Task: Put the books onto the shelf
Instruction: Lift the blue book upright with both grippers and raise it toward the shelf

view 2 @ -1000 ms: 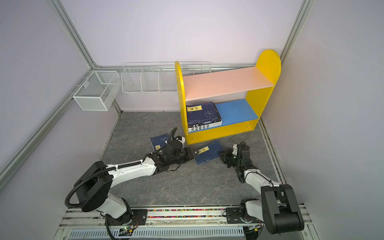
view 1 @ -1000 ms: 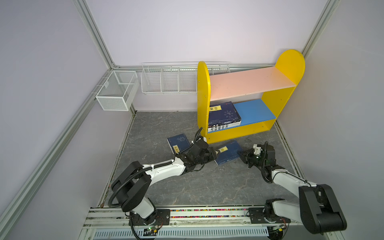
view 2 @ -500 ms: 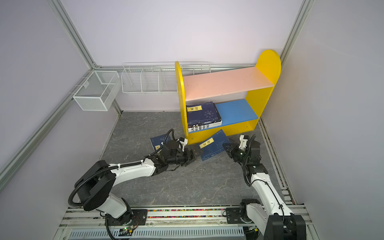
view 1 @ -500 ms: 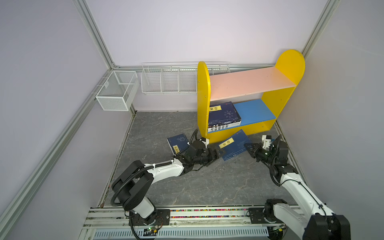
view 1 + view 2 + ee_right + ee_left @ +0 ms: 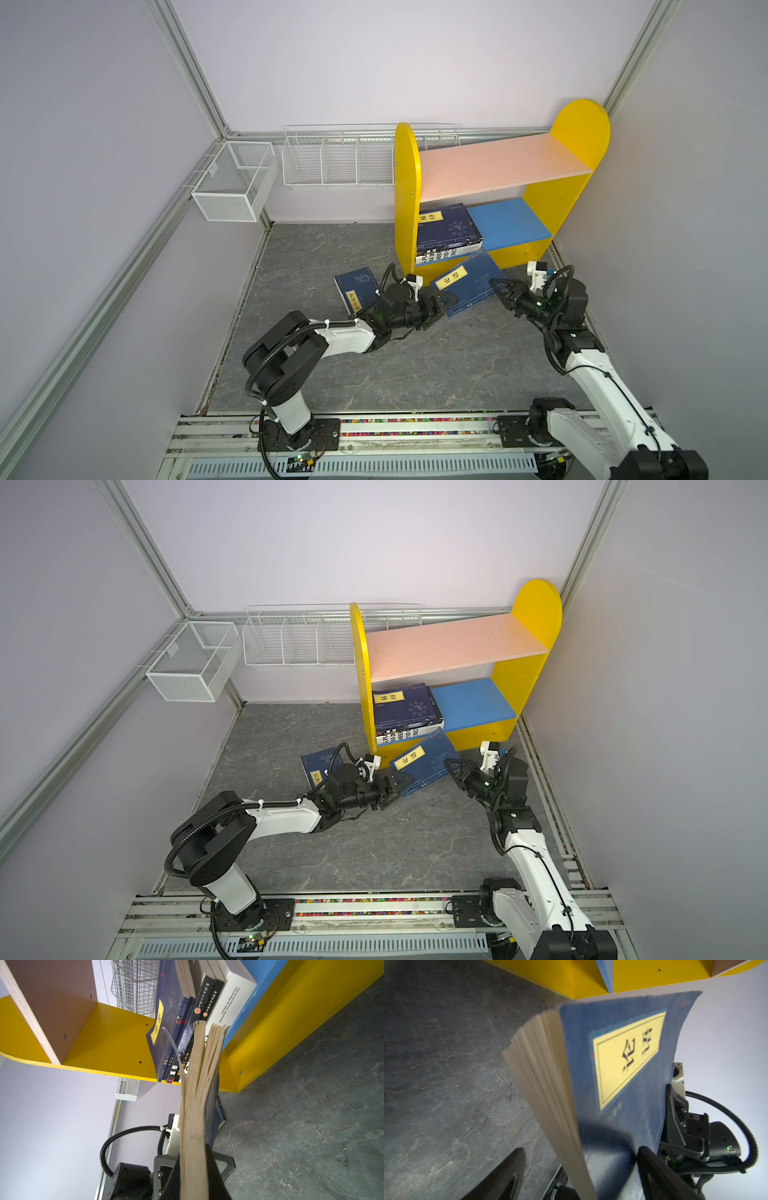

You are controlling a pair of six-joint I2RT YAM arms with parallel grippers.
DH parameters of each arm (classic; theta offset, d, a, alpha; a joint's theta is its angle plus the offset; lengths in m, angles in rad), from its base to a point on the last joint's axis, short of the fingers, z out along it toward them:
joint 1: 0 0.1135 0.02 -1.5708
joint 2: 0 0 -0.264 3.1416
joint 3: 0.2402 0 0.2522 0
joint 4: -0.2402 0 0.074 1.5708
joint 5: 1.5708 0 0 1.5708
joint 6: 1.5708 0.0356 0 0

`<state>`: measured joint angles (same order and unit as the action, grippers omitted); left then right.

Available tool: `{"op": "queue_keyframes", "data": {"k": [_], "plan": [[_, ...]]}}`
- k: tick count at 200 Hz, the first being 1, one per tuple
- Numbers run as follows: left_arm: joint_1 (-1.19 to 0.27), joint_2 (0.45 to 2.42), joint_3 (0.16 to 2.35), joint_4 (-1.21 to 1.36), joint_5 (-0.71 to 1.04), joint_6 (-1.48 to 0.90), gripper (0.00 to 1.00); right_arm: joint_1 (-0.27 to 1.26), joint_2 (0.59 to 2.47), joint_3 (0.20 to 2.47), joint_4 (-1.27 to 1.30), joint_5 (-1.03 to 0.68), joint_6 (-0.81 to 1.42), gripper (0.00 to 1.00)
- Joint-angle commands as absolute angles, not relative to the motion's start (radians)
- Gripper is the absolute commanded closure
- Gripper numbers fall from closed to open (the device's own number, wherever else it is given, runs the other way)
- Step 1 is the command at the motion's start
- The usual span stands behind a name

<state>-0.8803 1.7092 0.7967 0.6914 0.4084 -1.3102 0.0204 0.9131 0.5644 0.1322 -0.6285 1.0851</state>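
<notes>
Several books [image 5: 449, 228] lie stacked at the left end of the shelf [image 5: 405, 187], on its blue board [image 5: 509, 222] (navy on top, white at the bottom). One navy book [image 5: 469, 282] is held up, tilted, just in front of the shelf. The right gripper [image 5: 497, 289] is clamped on its edge, while the left gripper [image 5: 436, 309] stands wide, a finger on either side of the near corner, gripping nothing. A second navy book [image 5: 357, 289] lies on the floor [image 5: 374, 374]. Two, I judge, remain to shelve.
</notes>
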Motion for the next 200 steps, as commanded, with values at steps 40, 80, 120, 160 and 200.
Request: {"op": "queue_keyframes", "data": {"k": [40,80,120,160,200], "plan": [[-0.87,1.692,0.812,0.955,0.329,-1.344,0.52,0.017,0.886,0.562,0.236,-0.701,1.143,0.87],[-0.859,1.666,0.819,1.01,0.366,-1.358,0.89,0.007,0.899,0.589,0.214,-0.754,1.11,0.77],[-0.859,1.569,0.888,0.747,0.375,-1.21,1.0,-0.039,0.97,0.737,-0.01,-0.865,0.914,0.38],[-0.832,1.464,0.99,0.447,0.402,-1.066,1.0,-0.134,1.026,0.772,0.03,-1.017,0.882,0.34],[-0.799,1.433,1.076,0.248,0.452,-0.95,1.0,-0.153,1.051,0.788,0.076,-1.098,0.882,0.56]]}}
